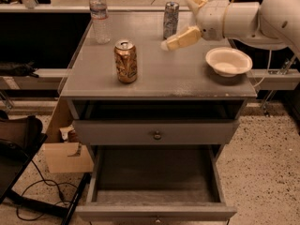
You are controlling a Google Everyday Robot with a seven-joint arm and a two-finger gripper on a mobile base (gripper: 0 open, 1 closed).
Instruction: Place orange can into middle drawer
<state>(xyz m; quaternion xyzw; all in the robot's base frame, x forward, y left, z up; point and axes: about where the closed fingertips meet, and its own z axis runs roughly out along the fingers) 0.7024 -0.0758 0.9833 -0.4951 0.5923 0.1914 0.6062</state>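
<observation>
**Orange can upright on bench, pincer released nearby**

Orange-gold can, the orange can [126, 61], stands upright on the grey bench [159, 81], left of centre near the front edge, nothing touching it. The pincer [177, 22] hangs over the back of the bench, right of the orange can and apart from it. Its two tan fingers are spread wide and grasp nothing. The lower finger [180, 38] ends close by the base of the slim silver can [170, 20]; contact there can't be judged. The white arm [262, 18] is cut off at the right edge.

A white bowl [228, 61] sits right of the pincer, and a water bottle [99, 15] stands at back left. The middle drawer [154, 212] is pulled out, dark floor showing, its front panel clipped by the bottom edge. Above it is the upper drawer [117, 132] with a knob [157, 135]. The dark shapes on the floor at left are hard to make out.
</observation>
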